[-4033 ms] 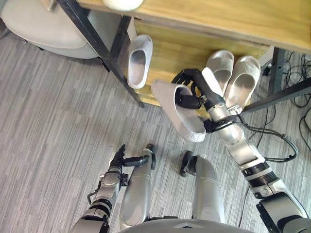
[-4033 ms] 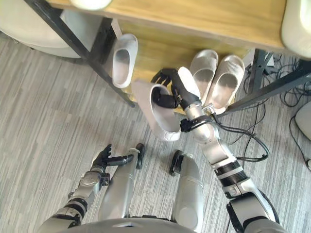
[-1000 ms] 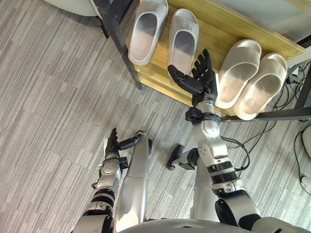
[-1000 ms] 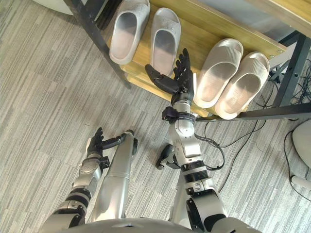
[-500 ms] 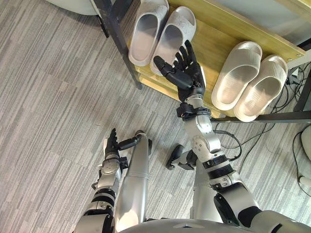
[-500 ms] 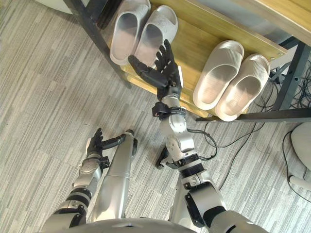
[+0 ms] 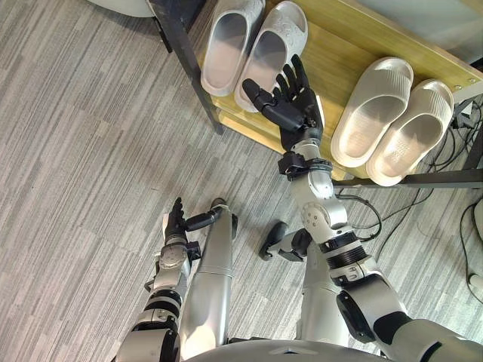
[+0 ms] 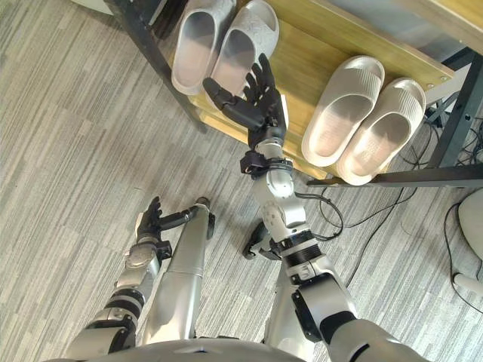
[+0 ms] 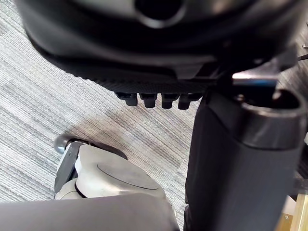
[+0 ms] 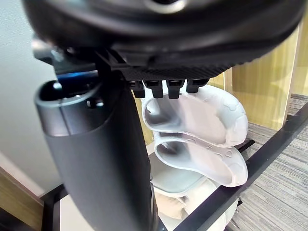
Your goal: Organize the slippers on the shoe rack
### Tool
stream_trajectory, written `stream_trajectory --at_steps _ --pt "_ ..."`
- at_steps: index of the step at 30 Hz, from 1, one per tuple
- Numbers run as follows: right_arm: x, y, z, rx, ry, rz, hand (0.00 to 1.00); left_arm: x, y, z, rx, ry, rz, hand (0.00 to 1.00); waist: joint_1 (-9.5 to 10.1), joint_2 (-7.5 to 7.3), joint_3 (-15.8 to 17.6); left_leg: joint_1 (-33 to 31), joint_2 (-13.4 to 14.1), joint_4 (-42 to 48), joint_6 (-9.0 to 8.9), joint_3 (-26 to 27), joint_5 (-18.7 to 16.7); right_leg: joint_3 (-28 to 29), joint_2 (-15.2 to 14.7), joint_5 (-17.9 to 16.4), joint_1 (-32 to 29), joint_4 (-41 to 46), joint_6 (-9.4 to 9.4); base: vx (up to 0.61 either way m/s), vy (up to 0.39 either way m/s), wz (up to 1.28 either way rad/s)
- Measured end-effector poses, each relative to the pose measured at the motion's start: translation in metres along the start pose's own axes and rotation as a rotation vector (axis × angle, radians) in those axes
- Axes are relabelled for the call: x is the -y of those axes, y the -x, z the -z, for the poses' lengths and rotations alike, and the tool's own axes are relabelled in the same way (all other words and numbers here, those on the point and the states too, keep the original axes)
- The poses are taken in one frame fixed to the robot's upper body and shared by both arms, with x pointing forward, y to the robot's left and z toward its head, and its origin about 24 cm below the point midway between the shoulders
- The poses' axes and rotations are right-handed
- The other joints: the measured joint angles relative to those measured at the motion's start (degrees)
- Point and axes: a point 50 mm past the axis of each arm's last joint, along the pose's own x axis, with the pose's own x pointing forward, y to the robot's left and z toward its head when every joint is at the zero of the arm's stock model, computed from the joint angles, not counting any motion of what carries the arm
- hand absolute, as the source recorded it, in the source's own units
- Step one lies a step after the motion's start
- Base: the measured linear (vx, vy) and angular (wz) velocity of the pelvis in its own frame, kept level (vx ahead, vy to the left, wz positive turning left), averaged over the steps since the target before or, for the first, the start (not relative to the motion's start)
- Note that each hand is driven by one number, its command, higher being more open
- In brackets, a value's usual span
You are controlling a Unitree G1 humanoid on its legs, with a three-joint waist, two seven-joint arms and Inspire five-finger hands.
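Observation:
Two pairs of pale grey slippers lie on the wooden bottom shelf [image 7: 332, 68] of the shoe rack. The left pair [image 7: 226, 49] has its right-hand slipper [image 7: 268, 53] angled so its heel touches its mate. The right pair [image 7: 392, 124] lies side by side. My right hand [image 7: 296, 105] is open with fingers spread, held over the shelf's front edge, just beside the angled slipper's heel and holding nothing. In the right wrist view the left pair [image 10: 202, 130] shows past the straight fingers. My left hand [image 7: 177, 219] hangs low over the carpet, open and idle.
A black metal post [image 7: 189, 56] of the rack stands left of the left pair. Another black post stands at the right, with loose cables [image 7: 460, 128] by it. Grey striped carpet [image 7: 83, 151] spreads to the left.
Four seconds ago my right hand held a slipper in the air; it now lies on the shelf beside its mate. In the last second its heel was pushed left against the other slipper.

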Motion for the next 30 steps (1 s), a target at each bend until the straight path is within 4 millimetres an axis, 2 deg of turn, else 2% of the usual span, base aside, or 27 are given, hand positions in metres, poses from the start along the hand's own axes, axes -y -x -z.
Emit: stream_trajectory --at_steps 4,6,8,12,17,20,22,24,26,28,30 --pt "0.002 0.001 -0.002 0.017 0.052 -0.005 1.0 0.0 0.0 -0.001 0.001 0.002 0.002 1.0 -0.26 0.24 1.2 1.1 0.0 -0.1 -0.01 0.0 0.1 -0.1 0.0 0.1 1.2 -0.1 -0.19 -0.01 0.043 0.02" --pt "0.003 0.009 -0.008 0.051 0.064 -0.01 1.0 0.0 -0.001 -0.002 0.004 0.004 0.007 1.0 -0.29 0.19 2.0 2.0 0.0 -0.3 0.04 0.0 0.0 -0.1 0.0 0.0 2.1 -0.5 -0.03 -0.01 0.041 0.01" --pt "0.005 0.019 -0.011 0.069 0.046 -0.008 1.0 0.0 -0.001 -0.002 0.004 0.004 0.008 1.0 -0.33 0.18 2.1 2.4 0.0 -0.5 0.08 0.1 0.0 -0.1 0.0 0.0 2.6 -0.8 0.01 0.02 0.056 0.02" --pt "0.017 0.062 -0.005 0.069 0.038 0.029 1.0 -0.004 0.002 0.006 -0.026 -0.009 0.0 1.0 -1.28 0.0 2.3 7.1 0.1 -3.2 0.43 1.0 -0.1 0.1 0.2 0.4 7.0 -3.5 0.33 0.03 0.041 -0.01" --pt "0.024 0.083 -0.005 0.075 0.128 0.05 1.0 -0.009 0.005 0.013 -0.043 -0.014 -0.008 1.0 -2.3 -0.13 2.2 11.1 1.1 -6.8 1.45 2.8 0.3 0.1 0.4 1.0 10.6 -7.0 1.09 0.03 0.028 -0.01" --pt "0.027 0.098 -0.002 0.06 0.234 0.037 1.0 -0.008 0.009 0.026 -0.086 -0.027 0.0 1.0 -3.11 -0.46 1.7 17.1 1.5 -11.1 1.75 4.3 0.7 0.1 0.9 2.4 16.3 -11.7 1.79 0.15 0.079 -0.08" --pt "0.025 0.112 0.009 0.011 0.31 -0.008 1.0 -0.005 0.018 0.045 -0.145 -0.09 0.032 1.0 -4.16 -1.29 -0.9 22.9 1.7 -16.1 2.66 6.0 1.4 0.4 1.4 3.8 21.1 -16.8 2.87 0.14 0.067 -0.16" --pt "0.025 0.122 0.015 -0.026 0.374 -0.043 1.0 -0.004 0.022 0.055 -0.177 -0.135 0.058 1.0 -4.49 -1.82 -2.0 27.8 1.6 -20.3 3.04 7.3 2.4 0.8 1.5 5.0 25.2 -20.6 3.54 0.14 0.068 -0.19" --pt "0.029 0.137 0.027 -0.098 0.478 -0.092 1.0 0.004 0.032 0.074 -0.233 -0.229 0.126 1.0 -5.0 -1.98 -4.5 34.8 1.5 -28.3 3.46 8.9 4.7 1.3 2.4 7.8 30.7 -27.9 4.41 0.12 0.067 -0.25" --pt "0.034 0.144 0.038 -0.153 0.533 -0.121 1.0 0.004 0.037 0.084 -0.268 -0.29 0.156 1.0 -5.8 -1.97 -6.1 38.5 1.5 -33.7 3.65 9.7 6.7 1.4 3.1 10.0 33.7 -32.7 4.83 0.13 0.077 -0.21" --pt "0.051 0.153 0.054 -0.259 0.596 -0.117 1.0 0.004 0.045 0.097 -0.316 -0.35 0.195 1.0 -6.34 -1.82 -7.3 44.1 1.6 -40.8 3.92 10.9 9.4 2.0 4.5 13.1 38.2 -39.6 5.1 0.1 0.061 -0.28"
